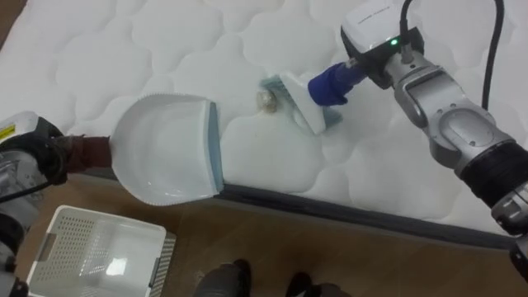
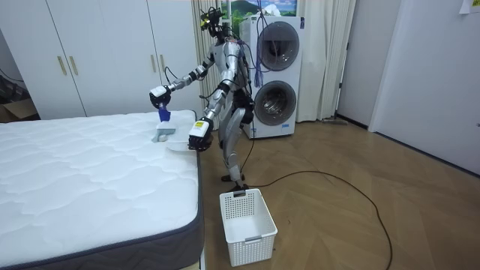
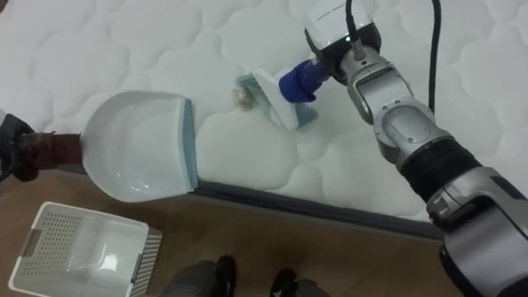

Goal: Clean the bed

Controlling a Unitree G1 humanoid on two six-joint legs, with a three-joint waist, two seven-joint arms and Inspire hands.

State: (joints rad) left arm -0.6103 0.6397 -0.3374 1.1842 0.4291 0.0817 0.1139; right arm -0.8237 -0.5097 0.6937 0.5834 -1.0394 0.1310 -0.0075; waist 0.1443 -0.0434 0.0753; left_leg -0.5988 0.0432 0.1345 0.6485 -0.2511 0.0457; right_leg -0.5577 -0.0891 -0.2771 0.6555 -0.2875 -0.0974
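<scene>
Where the robot stands on the wood floor at the mattress edge, the items run as follows. One white perforated basket (image 1: 82, 224) sits on the floor by its feet, nearest. One left hand (image 1: 41, 157) has its fingers curled round the dark red handle of one white dustpan (image 1: 165, 148), whose blue-edged lip lies on the mattress (image 1: 165, 49) by the edge. One small brownish scrap (image 1: 266, 101) rests on the quilted top, apart from that lip and just beside the bristles of one brush (image 1: 301, 103). One right hand (image 1: 378, 62) is clamped on the brush's blue handle, the brush head tilted down to the cover. Farther off, behind the robot in the room view: two stacked washing machines (image 2: 277, 75), one white wardrobe (image 2: 97, 56), one curtain (image 2: 330, 60).
</scene>
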